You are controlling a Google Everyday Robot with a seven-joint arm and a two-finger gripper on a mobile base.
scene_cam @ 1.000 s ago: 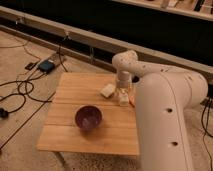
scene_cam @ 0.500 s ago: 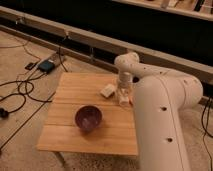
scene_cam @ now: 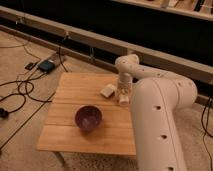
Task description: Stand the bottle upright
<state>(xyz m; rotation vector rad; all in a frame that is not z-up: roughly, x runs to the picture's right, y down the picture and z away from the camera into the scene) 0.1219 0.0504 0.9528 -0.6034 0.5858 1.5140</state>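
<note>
The bottle [scene_cam: 123, 100] sits near the worktop's [scene_cam: 70, 142] right edge, directly under the tool [scene_cam: 122, 93]. Whether the tool grips it cannot be told. A white block [scene_cam: 107, 91] lies just left, and a purple bowl [scene_cam: 89, 118] sits apart, mid-worktop.

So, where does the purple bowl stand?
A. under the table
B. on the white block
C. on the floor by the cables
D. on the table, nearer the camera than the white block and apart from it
D: the bowl stands on the table, apart from the block behind it; the end effector hangs low near the table's right edge in the view, next to the block.
</note>
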